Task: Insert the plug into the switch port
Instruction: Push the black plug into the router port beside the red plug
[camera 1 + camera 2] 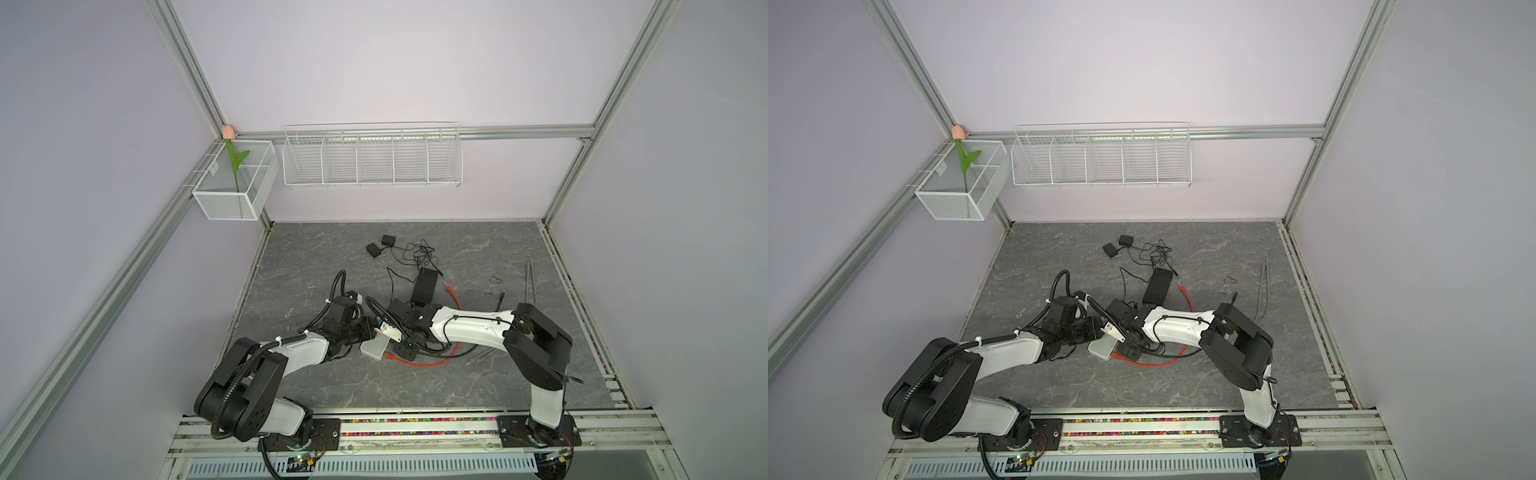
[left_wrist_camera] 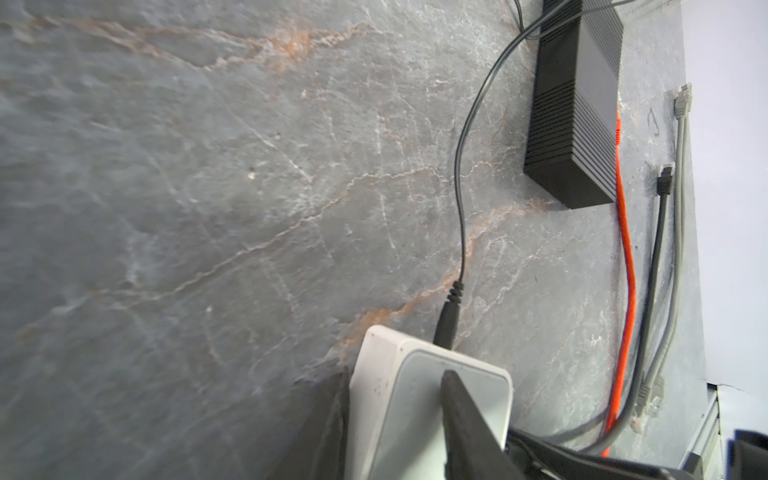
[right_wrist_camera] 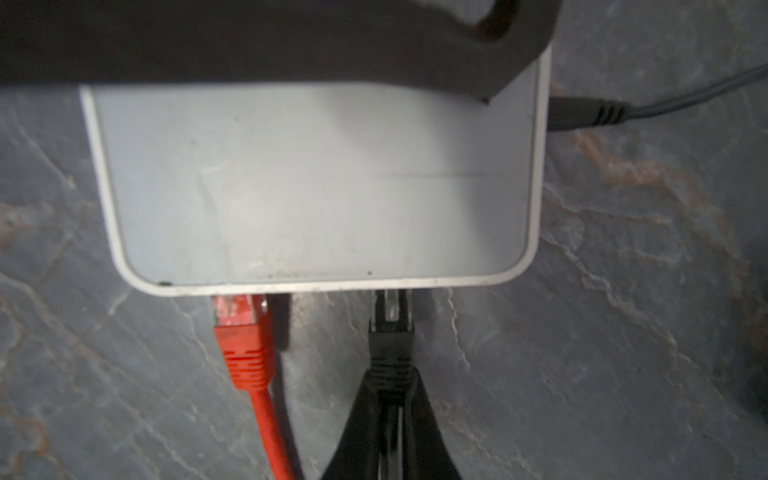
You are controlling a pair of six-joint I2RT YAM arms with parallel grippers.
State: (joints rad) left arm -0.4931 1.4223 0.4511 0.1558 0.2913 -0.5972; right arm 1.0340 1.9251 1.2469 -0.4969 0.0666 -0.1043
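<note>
White switch (image 3: 311,187): red plug (image 3: 241,328) sits in one port, black plug (image 3: 392,332) tip at next port, depth unclear, pinched tight by right claw (image 3: 392,399). Left claw (image 2: 390,390) straddles switch, grip unclear. Mesh basket (image 1: 224,205) holds tulip (image 1: 237,160).

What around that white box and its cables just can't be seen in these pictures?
- The white switch: its port side, right wrist view, hidden under its top edge.
- How deep the black plug sits: that edge hides its tip.
- Whether the left hand grips the switch: left wrist view, contact hidden behind its own fingers.
</note>
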